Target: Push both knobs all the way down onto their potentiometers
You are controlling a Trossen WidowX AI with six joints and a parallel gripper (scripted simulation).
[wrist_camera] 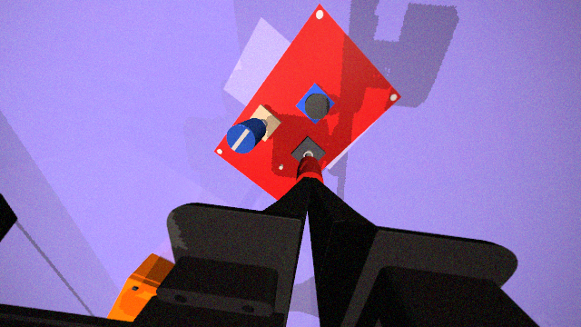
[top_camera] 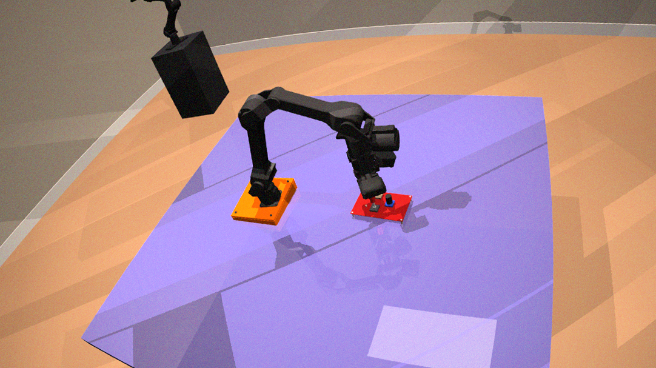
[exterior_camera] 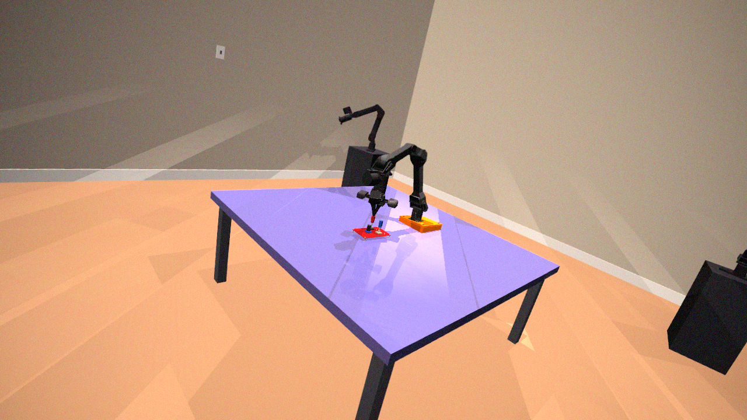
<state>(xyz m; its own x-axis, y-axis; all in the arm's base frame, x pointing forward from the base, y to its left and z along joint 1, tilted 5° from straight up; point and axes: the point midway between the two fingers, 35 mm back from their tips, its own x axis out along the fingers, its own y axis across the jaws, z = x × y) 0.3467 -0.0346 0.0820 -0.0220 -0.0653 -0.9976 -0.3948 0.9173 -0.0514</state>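
A red circuit board (top_camera: 399, 209) (exterior_camera: 373, 234) (wrist_camera: 328, 59) stands on the purple table. My gripper (top_camera: 375, 194) (exterior_camera: 373, 214) (wrist_camera: 309, 183) is shut with nothing between its fingers. Its closed tips rest on top of a red knob (wrist_camera: 310, 170) (exterior_camera: 373, 219), which stands over a grey potentiometer (wrist_camera: 301, 152) (top_camera: 374, 208). A blue knob with a white line (wrist_camera: 241, 137) (exterior_camera: 380, 223) stands tall on a tan potentiometer (wrist_camera: 271, 123). A dark grey knob (wrist_camera: 317, 105) (top_camera: 388, 198) sits low on a blue potentiometer.
The arm's orange base plate (top_camera: 262, 210) (exterior_camera: 421, 224) (wrist_camera: 136, 291) lies beside the board. A black box with a second arm (top_camera: 191, 74) (exterior_camera: 358, 164) stands beyond the table. Another black box (exterior_camera: 710, 318) stands on the floor to the right.
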